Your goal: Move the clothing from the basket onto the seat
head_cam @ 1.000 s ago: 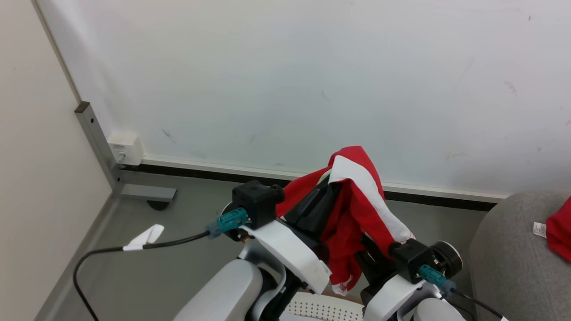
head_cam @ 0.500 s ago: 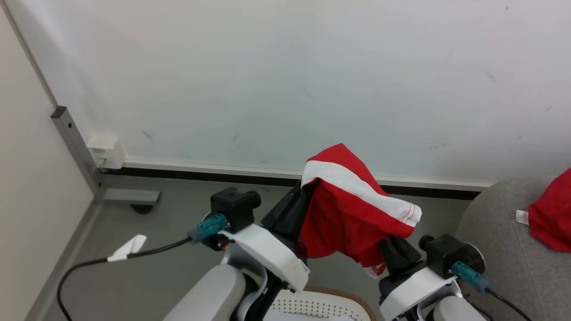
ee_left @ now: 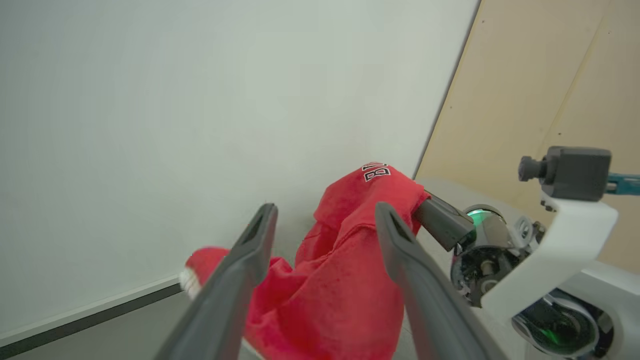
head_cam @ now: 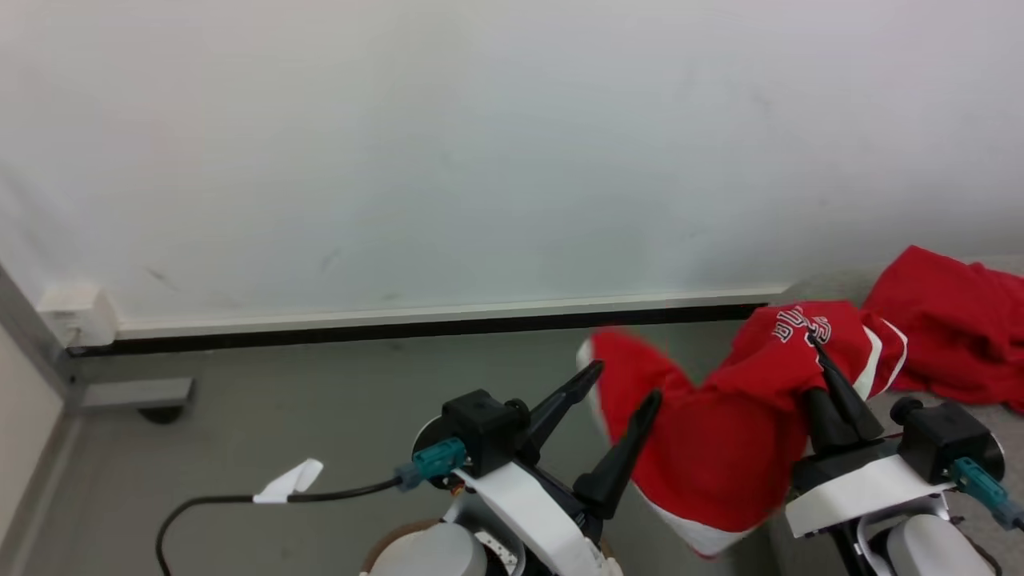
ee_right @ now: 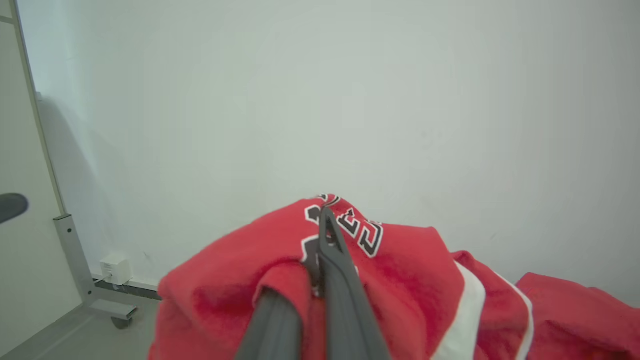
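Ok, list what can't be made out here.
Basket: head view, cut off by bottom edge, behind the left arm.
Shirt lettering: right wrist view, folds and fingers cover it.
Shirt's loose end: head view, blurred.
Seat: head view, mostly under clothing, cut by right edge.

The lettered garment (head_cam: 744,416) is bright red, with a white band along its edge and dark lettering edged in white up near its top. Just right of it, the plain garment (head_cam: 952,336) is the same solid red with no print showing. The seat (head_cam: 1012,432) under that one is a flat mid grey.

Behind the lettered garment the wall (head_cam: 480,160) is off-white, and the skirting (head_cam: 400,316) is a white strip over a black one. The floor (head_cam: 320,400) is dull grey.

The left gripper (head_cam: 626,382) and right gripper (head_cam: 816,346) are near-black at the jaws, on white brackets with teal plugs.

Left of the lettered garment, a black cable (head_cam: 240,500) has a white tag (head_cam: 288,480). The basket (head_cam: 390,534) there is cream-white, dotted with small holes, and has a brown rim.
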Robot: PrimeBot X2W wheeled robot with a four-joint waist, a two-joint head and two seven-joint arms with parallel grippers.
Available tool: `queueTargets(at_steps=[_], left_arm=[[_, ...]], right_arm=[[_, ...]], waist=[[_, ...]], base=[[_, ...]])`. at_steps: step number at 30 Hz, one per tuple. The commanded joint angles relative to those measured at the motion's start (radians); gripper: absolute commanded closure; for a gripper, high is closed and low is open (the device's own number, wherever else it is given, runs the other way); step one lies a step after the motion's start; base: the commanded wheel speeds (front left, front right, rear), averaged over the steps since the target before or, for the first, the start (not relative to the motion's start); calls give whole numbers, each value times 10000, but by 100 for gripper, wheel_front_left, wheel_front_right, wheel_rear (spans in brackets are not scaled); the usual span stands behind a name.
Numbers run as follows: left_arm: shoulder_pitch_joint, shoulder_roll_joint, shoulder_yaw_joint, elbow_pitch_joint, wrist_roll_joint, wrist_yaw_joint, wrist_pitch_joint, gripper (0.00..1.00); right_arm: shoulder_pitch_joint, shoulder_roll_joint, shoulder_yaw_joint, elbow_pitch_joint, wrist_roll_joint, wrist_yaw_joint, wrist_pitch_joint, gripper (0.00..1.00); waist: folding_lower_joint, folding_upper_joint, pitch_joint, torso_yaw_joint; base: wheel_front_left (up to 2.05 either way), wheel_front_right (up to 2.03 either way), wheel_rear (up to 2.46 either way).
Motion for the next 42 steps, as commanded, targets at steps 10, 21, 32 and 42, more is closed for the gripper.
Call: queueTargets(at_steps=[10,21,32,42], left_arm=[[-108,-1,-463,177,437,-152,-389,0],[-276,-102,-721,1046,669,-215,-748,0],[-665,-243,-931,1414,1087,-71,-945,0],[-1516,-213,-1112,1141,1785,44,-1002,0]], right_arm=[[757,-193,-718,-584,117,-22,-31,100],[1015,-425,-929,-1086,385,-22,-32,100],[531,-866,-1377,-1333,490,-22,13,100],[-783,-2289,-2314,-1282,984,-22,26,100]], waist=[[0,-1,379,-2324],[0,-1,647,-3495],[0,-1,1033,-3476],[0,-1,2670,-2849]], base=[[0,0,0],[0,0,0],[0,0,0],[0,0,0]])
